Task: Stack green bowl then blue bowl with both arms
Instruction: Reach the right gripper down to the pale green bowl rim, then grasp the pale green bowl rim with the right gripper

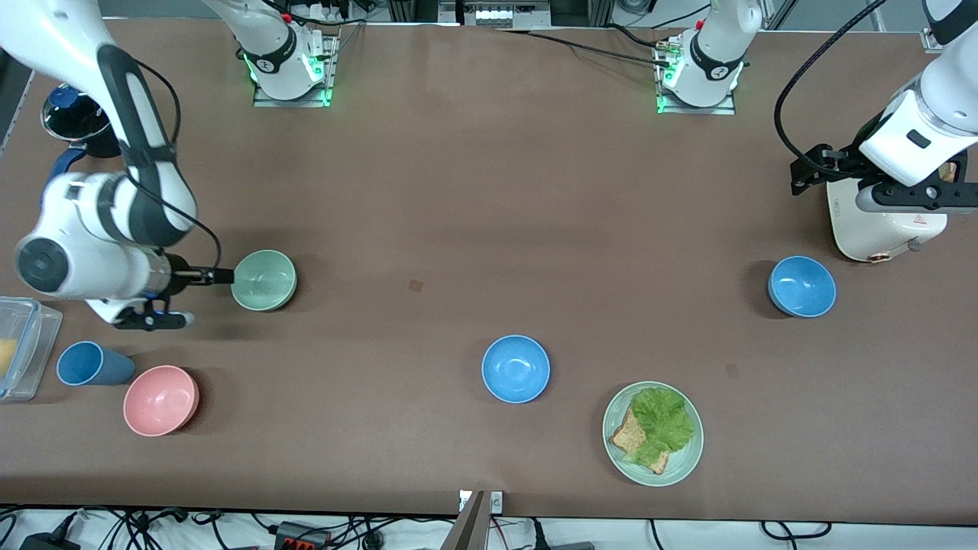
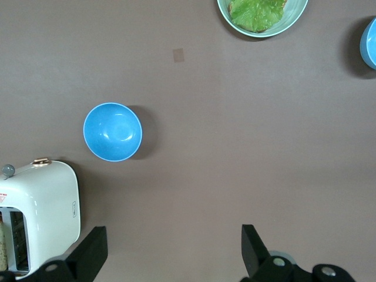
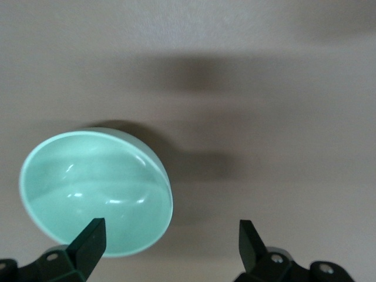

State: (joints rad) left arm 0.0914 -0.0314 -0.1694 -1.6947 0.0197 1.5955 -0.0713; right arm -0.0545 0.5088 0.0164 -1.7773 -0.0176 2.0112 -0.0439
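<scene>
Nearest the front camera, we are noting the wide pale green plate [image 1: 652, 433] carrying lettuce and toast, with one bright blue round bowl [image 1: 516, 368] lying just beside it toward the right arm's end of the bench [image 1: 489, 191]. A second blue bowl [image 1: 801, 286] is sitting near the white toaster [image 1: 879, 221].

We are positioning the right claw [image 3: 167, 244] at the small pale mint-green bowl [image 1: 263, 280], which is resting on the bench at the right arm's end, farther from the front camera than the pink bowl [image 1: 160, 399] and the blue cup [image 1: 88, 363]. Its fingers are spread apart, gripping nothing; in the right wrist view one finger [image 3: 88, 241] is overlapping the bowl's rim while the other is standing clear over bare bench.

The left claw [image 2: 173, 252] is waiting over the bench beside the toaster, fingers likewise spread and empty.

We are judging the step in hand to be the grasp of the green bowl. To do it well, we are advising that one finger go inside the wall and one outside, seated squarely on the rim before closing, since the smooth curved wall is likely to slip from a shallow pinch.
</scene>
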